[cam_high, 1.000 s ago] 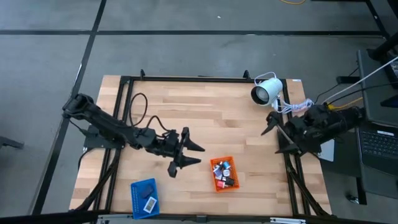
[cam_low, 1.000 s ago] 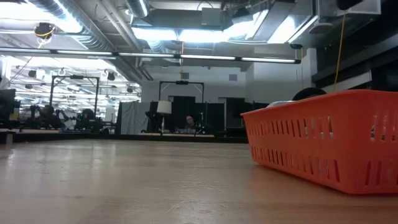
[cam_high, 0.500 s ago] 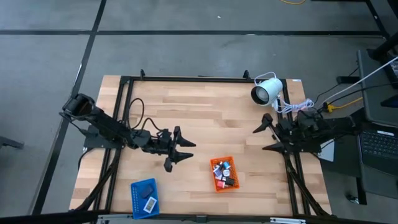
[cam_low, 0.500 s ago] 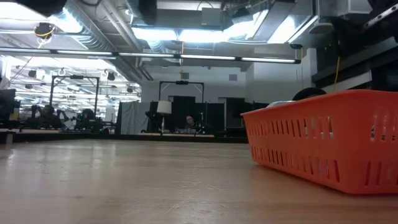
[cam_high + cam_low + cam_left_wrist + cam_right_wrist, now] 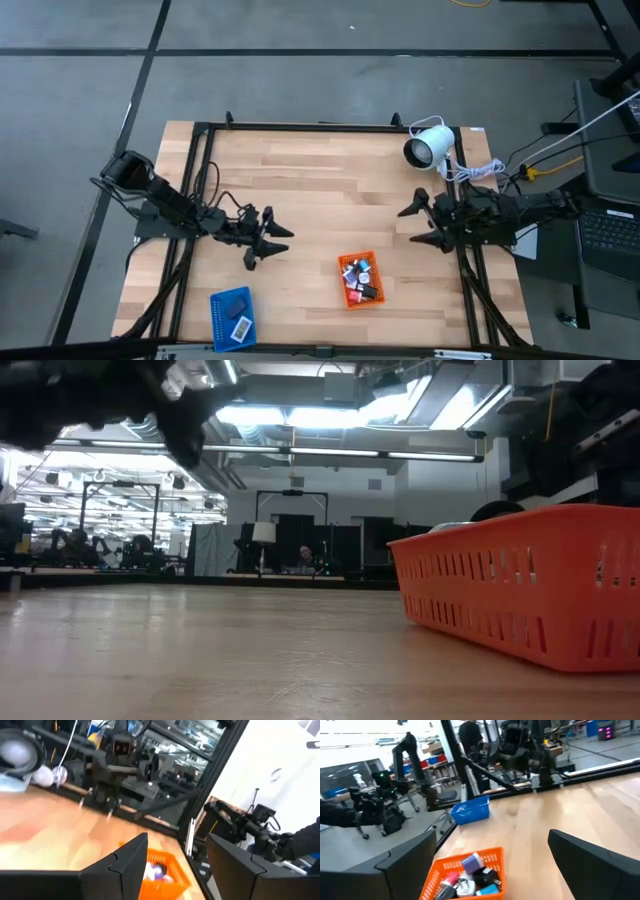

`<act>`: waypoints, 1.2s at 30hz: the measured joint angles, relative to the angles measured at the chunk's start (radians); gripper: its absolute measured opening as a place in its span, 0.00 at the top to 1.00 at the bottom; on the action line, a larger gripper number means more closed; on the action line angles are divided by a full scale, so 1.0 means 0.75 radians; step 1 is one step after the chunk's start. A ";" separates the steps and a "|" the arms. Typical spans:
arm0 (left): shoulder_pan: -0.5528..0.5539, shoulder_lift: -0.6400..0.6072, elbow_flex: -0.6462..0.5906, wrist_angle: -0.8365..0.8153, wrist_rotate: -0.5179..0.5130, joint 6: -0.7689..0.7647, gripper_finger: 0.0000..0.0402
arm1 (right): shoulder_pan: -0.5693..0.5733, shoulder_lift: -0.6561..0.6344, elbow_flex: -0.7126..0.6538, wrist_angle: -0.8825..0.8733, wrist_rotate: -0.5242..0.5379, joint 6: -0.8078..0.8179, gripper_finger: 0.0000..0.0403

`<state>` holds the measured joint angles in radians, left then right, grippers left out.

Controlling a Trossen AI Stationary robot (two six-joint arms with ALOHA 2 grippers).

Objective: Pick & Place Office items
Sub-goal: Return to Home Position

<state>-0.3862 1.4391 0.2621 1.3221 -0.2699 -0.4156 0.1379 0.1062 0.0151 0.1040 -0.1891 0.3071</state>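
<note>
The blue tray (image 5: 231,317) sits closest, at the front edge of the wooden table (image 5: 330,180), toward the left. A few flat office items (image 5: 240,326) lie inside it, one dark blue and one pale.

A little farther in and to the right stands the orange tray (image 5: 500,595). It is well apart from the blue tray. More small pieces are piled inside it. The right wrist view shows a purple piece (image 5: 471,862), a red piece (image 5: 449,880), a black piece (image 5: 484,876) and a light-blue piece (image 5: 489,891), all close together.

Next come the two arms. The left gripper (image 5: 270,249) is over the left half of the table, between the two trays but farther back. Its fingers are about half open and hold nothing. The right gripper (image 5: 406,227) is near the right edge of the table, past the orange tray. Its fingers are spread wide, and it holds nothing. Both grippers are clear of the trays.

At the far right corner stands a big white round device (image 5: 425,150), with a white cable (image 5: 478,170) curled just beside it.

Behind the table, the low view shows a big room with bright ceiling lights (image 5: 300,415).
</note>
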 joint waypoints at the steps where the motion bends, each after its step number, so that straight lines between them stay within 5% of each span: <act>1: 0.000 0.000 -0.027 0.019 -0.006 -0.015 0.51 | 0.000 0.000 0.000 0.001 0.015 0.001 0.04; 7: -0.047 -0.053 -0.182 0.315 -0.063 0.099 0.52 | 0.000 0.001 0.001 -0.025 0.023 0.060 0.04; 14: -0.218 -0.470 -0.326 0.329 -0.238 0.414 0.51 | -0.002 0.002 0.002 -0.050 0.076 0.096 0.04; 20: -0.369 -0.825 -0.339 -0.062 -0.463 0.487 0.51 | -0.003 0.002 0.002 -0.049 0.122 0.074 0.04; 24: -0.411 -0.997 -0.338 -0.318 -0.415 0.407 0.51 | -0.003 0.002 0.002 -0.045 0.133 0.069 0.04; 36: -0.383 -1.072 -0.338 -0.961 -0.376 -0.049 0.51 | -0.003 0.002 0.002 -0.104 0.123 -0.061 0.04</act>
<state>-0.6737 0.6350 0.0082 0.6010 -0.5523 -0.4526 0.1360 0.1078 0.0162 0.0256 -0.0967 0.2611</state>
